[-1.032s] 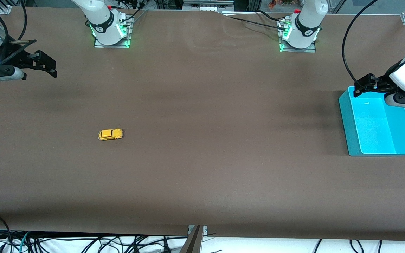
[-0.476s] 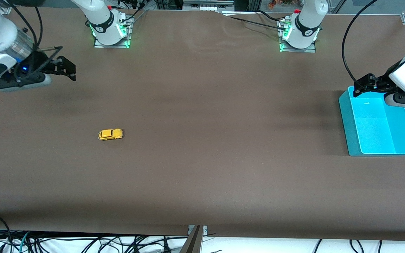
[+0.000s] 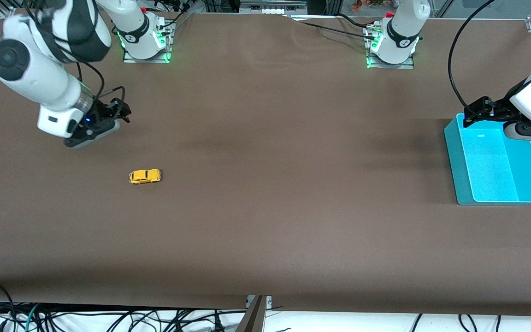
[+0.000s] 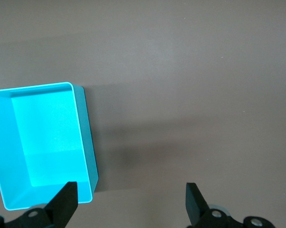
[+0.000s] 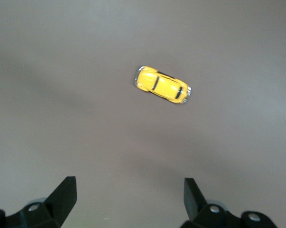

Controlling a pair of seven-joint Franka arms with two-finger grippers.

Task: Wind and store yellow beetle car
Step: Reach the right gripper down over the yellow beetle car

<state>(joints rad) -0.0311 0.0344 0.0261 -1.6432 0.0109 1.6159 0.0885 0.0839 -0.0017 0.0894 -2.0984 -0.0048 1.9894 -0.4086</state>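
Note:
The yellow beetle car (image 3: 144, 176) stands on its wheels on the brown table, toward the right arm's end. In the right wrist view the car (image 5: 162, 85) lies well clear of the fingers. My right gripper (image 3: 120, 109) (image 5: 128, 194) hangs open and empty over bare table between the right arm's base and the car. The teal bin (image 3: 452, 157) (image 4: 86, 137) sits empty at the left arm's end. Over the bin's corner toward the bases waits my left gripper (image 3: 477, 113) (image 4: 131, 199), open with nothing in it.
The two arm bases (image 3: 145, 44) (image 3: 392, 50) stand on plates along the table's edge away from the camera. Loose cables (image 3: 109, 318) hang below the near edge. A wide stretch of brown table lies between the car and the bin.
The right arm has swung in from the table's end toward the car, its gripper still open. The left arm, the car and the bin have not moved.

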